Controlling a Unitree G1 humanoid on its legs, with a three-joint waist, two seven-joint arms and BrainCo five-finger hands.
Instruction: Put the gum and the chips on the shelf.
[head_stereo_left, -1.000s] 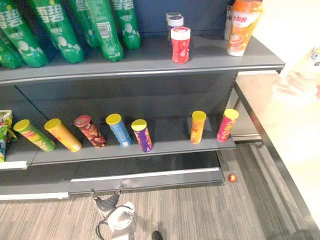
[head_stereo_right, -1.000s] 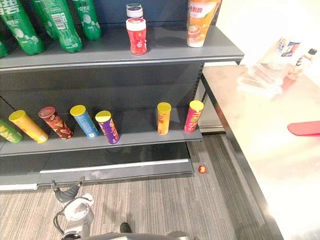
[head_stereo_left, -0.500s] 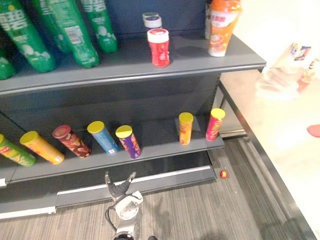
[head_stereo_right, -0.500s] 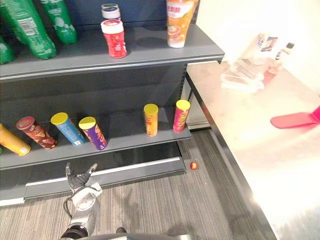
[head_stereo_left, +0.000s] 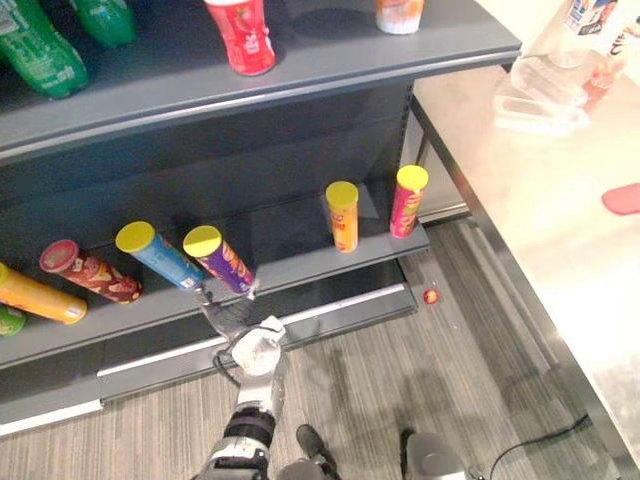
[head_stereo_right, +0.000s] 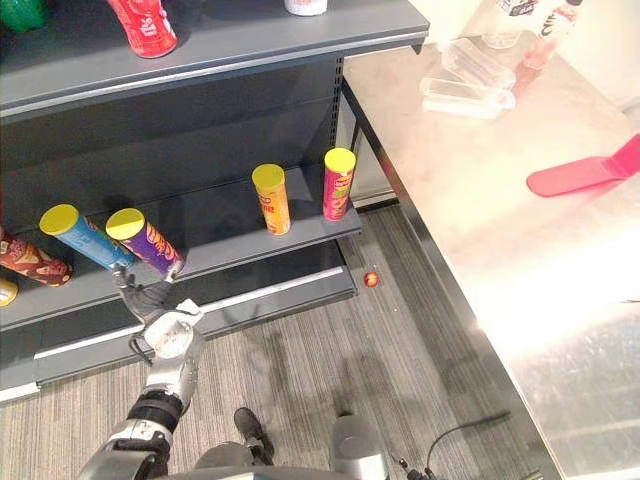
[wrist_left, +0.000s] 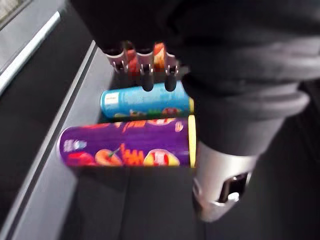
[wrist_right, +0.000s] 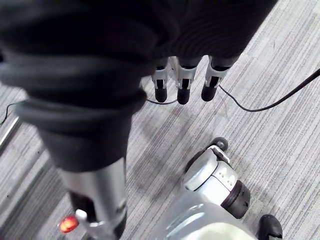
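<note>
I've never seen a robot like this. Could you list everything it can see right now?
upright chip cans: five, orange, green, red-brown, blue, purple; lower shelf, left part
upright chip cans: two, orange, pink; lower shelf, right end
gum jar: one, red; upper shelf
bottles: two, green; upper shelf, left
cup: one, orange; upper shelf, right
small round thing: one, red; floor
clear boxes: two, see-through; table, far end
flat thing: one, pinkish red; table's right edge
left hand: one, silver, open; just before the purple can
right hand: one, silver, open; above the floor
</note>
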